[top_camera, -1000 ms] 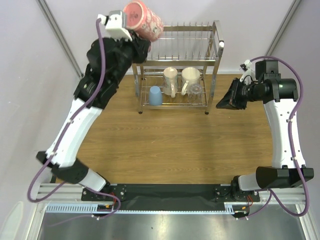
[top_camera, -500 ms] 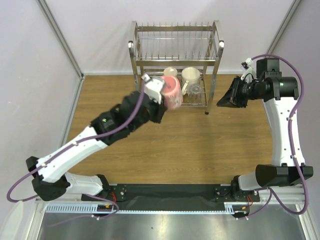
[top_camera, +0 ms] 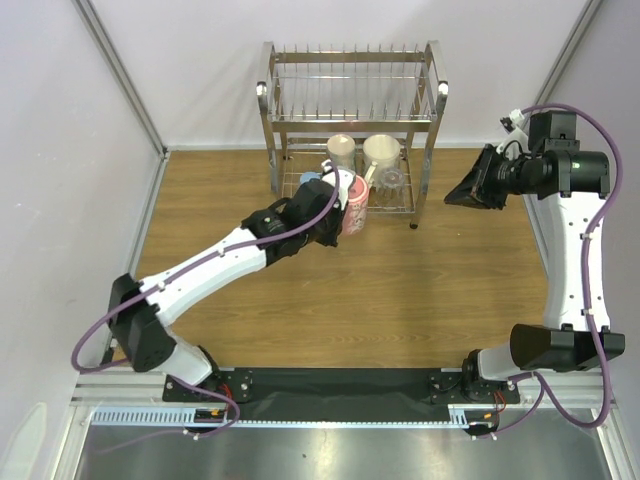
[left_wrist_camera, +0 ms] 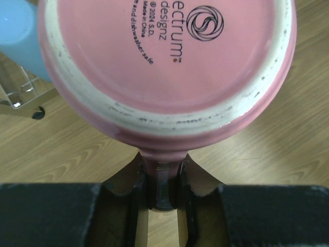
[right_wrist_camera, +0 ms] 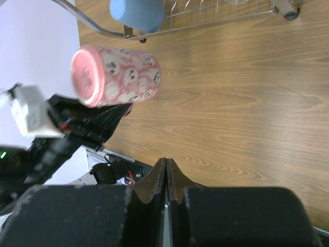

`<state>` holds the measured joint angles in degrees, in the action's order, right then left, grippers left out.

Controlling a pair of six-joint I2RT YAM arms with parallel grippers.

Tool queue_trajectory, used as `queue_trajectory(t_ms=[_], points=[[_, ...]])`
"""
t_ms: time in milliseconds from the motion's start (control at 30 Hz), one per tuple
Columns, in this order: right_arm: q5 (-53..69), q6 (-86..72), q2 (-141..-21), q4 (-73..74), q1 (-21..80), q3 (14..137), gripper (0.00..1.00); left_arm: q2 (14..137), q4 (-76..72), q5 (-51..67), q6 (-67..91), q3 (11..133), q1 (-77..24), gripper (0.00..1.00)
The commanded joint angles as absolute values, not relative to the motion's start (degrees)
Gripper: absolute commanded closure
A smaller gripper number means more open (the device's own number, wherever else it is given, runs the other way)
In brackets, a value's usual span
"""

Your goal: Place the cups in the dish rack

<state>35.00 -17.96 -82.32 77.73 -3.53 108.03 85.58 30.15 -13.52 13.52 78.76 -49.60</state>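
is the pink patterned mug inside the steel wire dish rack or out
Out. The pink patterned mug hangs before the steel wire dish rack, near its lower tier, handle clamped in the left gripper.

You face a brown wood-grain table (top_camera: 300, 310) boxed in by plain white wall panels (top_camera: 190, 70), with slanted grey metal posts (top_camera: 121, 75) at its far corners. A black strip (top_camera: 340, 382) and a brushed steel sheet (top_camera: 340, 452) line your near edge.
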Motion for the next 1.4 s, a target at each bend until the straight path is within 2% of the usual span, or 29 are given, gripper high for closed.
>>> queue_trajectory(t_ms=[0,200,500,1367], points=[[36.1,-17.7,-81.1,86.9,-4.9,110.0,0.94,87.1,18.7,-9.5,15.5,81.7,-46.2,1.00],[36.6,-17.8,-80.8,86.8,-5.8,110.1,0.94,95.2,17.4,-6.6,16.3,87.5,-41.4,1.00],[36.8,-18.0,-80.6,86.9,-6.7,110.2,0.95,109.3,24.0,-11.6,15.1,102.7,-40.2,1.00],[36.2,-18.4,-80.2,86.8,-7.5,109.6,0.95,115.6,24.1,-12.8,13.3,107.4,-37.5,1.00]])
